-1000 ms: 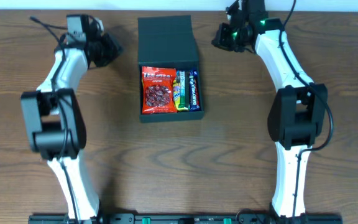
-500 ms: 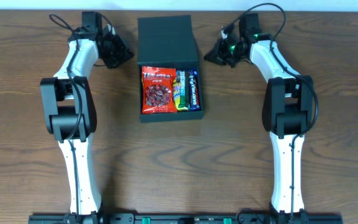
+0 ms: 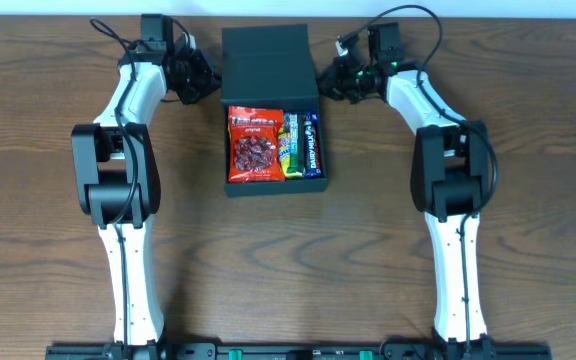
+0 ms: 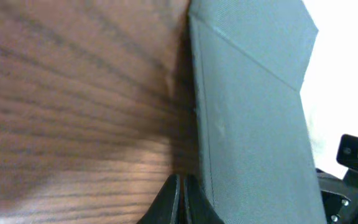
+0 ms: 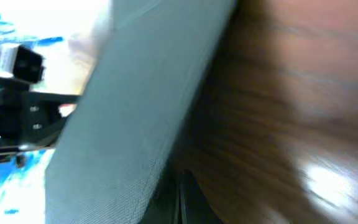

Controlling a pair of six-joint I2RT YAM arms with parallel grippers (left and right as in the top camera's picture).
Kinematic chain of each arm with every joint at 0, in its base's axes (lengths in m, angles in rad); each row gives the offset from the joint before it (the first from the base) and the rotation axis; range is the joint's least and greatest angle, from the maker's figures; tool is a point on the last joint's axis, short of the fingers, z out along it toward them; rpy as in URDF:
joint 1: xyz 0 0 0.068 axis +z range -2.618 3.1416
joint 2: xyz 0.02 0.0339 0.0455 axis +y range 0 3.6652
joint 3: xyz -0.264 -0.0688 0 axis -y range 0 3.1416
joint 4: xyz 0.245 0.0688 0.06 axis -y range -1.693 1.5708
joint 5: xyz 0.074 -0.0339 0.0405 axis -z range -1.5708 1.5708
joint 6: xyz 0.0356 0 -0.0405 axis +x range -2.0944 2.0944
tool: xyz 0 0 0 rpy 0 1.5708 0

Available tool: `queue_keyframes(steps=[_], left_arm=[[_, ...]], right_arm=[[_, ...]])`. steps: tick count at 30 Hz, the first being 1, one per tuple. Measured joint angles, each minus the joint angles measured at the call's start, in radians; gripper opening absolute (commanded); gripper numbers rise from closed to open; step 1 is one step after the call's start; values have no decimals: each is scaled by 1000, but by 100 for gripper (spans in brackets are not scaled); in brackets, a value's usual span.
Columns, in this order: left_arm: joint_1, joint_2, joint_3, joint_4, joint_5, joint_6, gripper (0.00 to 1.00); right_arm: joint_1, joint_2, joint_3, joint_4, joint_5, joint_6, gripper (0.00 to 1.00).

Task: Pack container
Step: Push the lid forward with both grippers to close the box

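The container (image 3: pixel 226 186) sits at the table's back centre, its flap lid (image 3: pixel 268 62) lying open behind it. A red snack packet (image 3: pixel 255 145), a green-yellow bar (image 3: pixel 291 145) and a blue chocolate bar (image 3: pixel 311 145) lie inside. My left gripper (image 3: pixel 211 84) is shut, its tip low at the lid's left edge. My right gripper (image 3: pixel 325 88) is shut at the lid's right edge. In the left wrist view the teal lid (image 4: pixel 253 112) rises right beside the closed left gripper (image 4: pixel 182 199). In the right wrist view the lid (image 5: pixel 135 112) stands just left of the closed right gripper (image 5: pixel 182 196).
Brown wooden table (image 3: pixel 298 270) stretches in front of the container. The two arm bases stand at the front edge. Cables loop from both wrists near the table's back edge.
Both arms have swung inward from the table's back corners, bringing their shut grippers up against the two side edges of the open lid. The container and snacks have not moved.
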Motion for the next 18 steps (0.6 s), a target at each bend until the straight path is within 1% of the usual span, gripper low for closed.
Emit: queue_keyframes(steps=[4,10,18], left_arm=[[7,0,0,36,50,11,6],[18,0,15,37,131,59,6],[20,0,87,3,227,152,6]], right_arm=[[-3,3,0,91,-66,6,1],[-14,10,15,98,-143,8,1],[-38,13,140,97,-238,0,1]])
